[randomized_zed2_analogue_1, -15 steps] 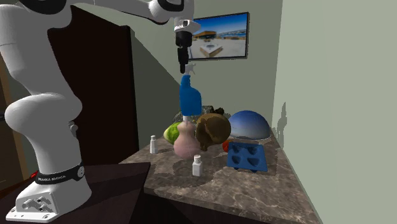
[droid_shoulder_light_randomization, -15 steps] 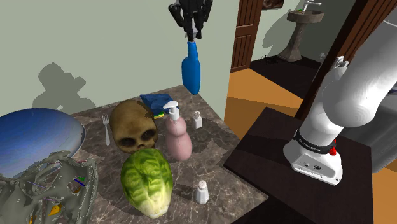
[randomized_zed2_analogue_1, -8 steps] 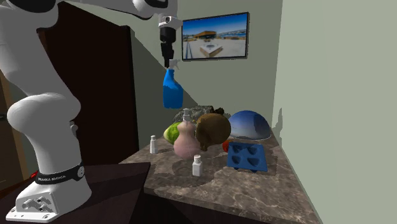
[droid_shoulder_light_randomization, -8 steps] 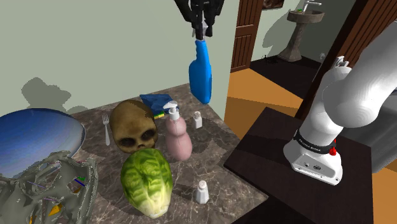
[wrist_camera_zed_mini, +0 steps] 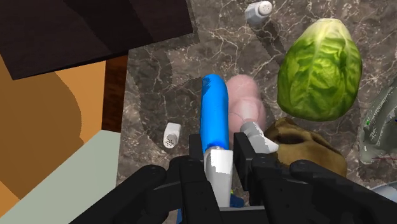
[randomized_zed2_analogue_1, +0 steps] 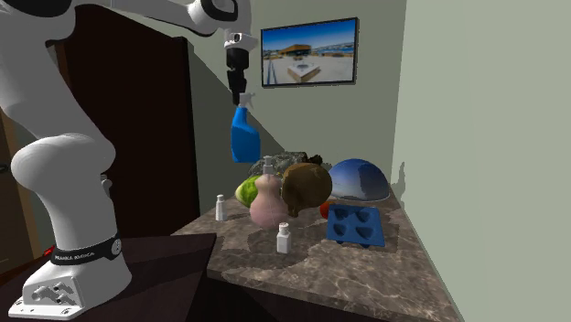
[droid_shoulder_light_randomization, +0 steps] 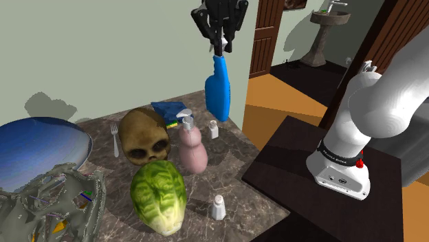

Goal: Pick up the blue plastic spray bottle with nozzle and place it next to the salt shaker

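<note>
The blue spray bottle (droid_shoulder_light_randomization: 218, 89) hangs in the air by its nozzle end, high above the marble table (droid_shoulder_light_randomization: 240, 165), with my gripper (droid_shoulder_light_randomization: 221, 42) shut on its white neck. In the second exterior view the bottle (randomized_zed2_analogue_1: 243, 137) dangles below the gripper (randomized_zed2_analogue_1: 242, 90), over the table's side nearest the stand. In the wrist view the black fingers (wrist_camera_zed_mini: 198, 160) clasp the bottle (wrist_camera_zed_mini: 214, 114). One white shaker (droid_shoulder_light_randomization: 214, 129) stands almost under the bottle, near the table's edge. A second white shaker (droid_shoulder_light_randomization: 218, 206) stands at the near corner.
A pink soap dispenser (droid_shoulder_light_randomization: 192, 148), a brown skull (droid_shoulder_light_randomization: 144, 135), a green cabbage (droid_shoulder_light_randomization: 159, 196), a fork (droid_shoulder_light_randomization: 115, 137) and a blue domed bowl (droid_shoulder_light_randomization: 41, 144) crowd the table. A blue moulded tray (randomized_zed2_analogue_1: 355, 224) lies by the far edge. The dark stand (droid_shoulder_light_randomization: 323, 199) adjoins the table.
The gripper has carried the bottle toward the shoulder view's right, away from above the skull and dispenser, and slightly lower. The grip has stayed shut.
</note>
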